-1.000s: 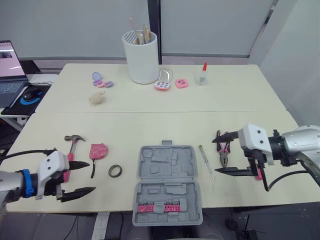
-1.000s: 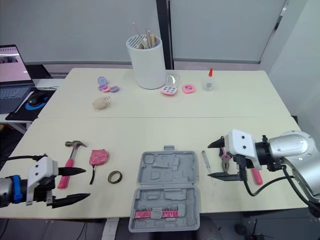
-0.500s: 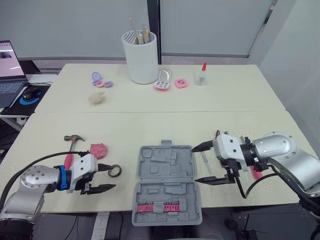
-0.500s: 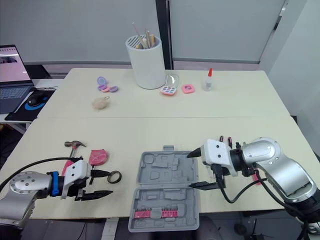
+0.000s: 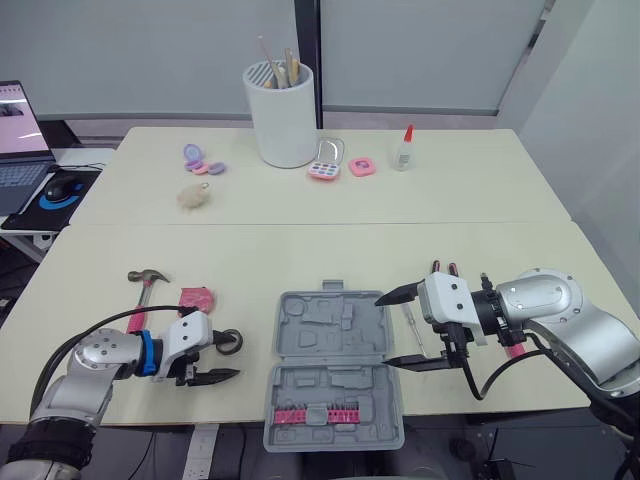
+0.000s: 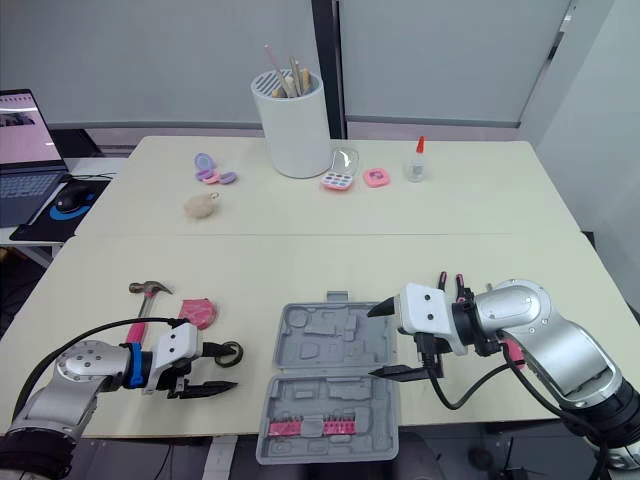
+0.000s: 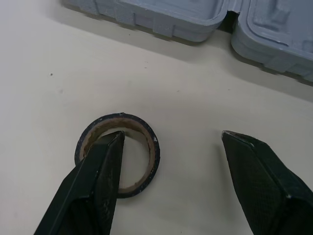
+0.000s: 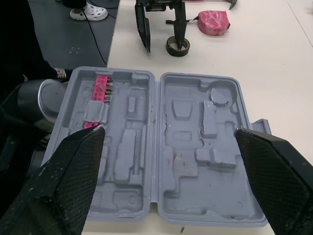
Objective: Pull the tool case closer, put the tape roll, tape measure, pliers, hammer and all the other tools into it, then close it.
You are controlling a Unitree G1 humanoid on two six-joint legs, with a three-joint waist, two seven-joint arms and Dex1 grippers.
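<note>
Now, left tool [image 7: 172, 134] wide open, one finger [image 7: 105, 161] over the hole of the tape roll [image 7: 153, 152], the other outside it.

1. The pliers [image 5: 436, 267] lie mostly behind the right gripper [image 5: 383, 331] and its arm; just the handle ends and a pink bit show.
2. The screwdriver [image 5: 410, 321] is partly covered by that same gripper.
3. The hammer [image 5: 147, 278] has the lower end of its handle behind the left arm.
4. One finger [image 7: 98, 186] of the left gripper [image 7: 172, 136] covers part of the tape roll [image 7: 151, 147]; whether they touch cannot be told.
5. The tool case [image 7: 205, 22] is cut off by the left wrist view's edge.
6. The laptop [image 5: 18, 135] is cut off by the head view's left edge.
</note>
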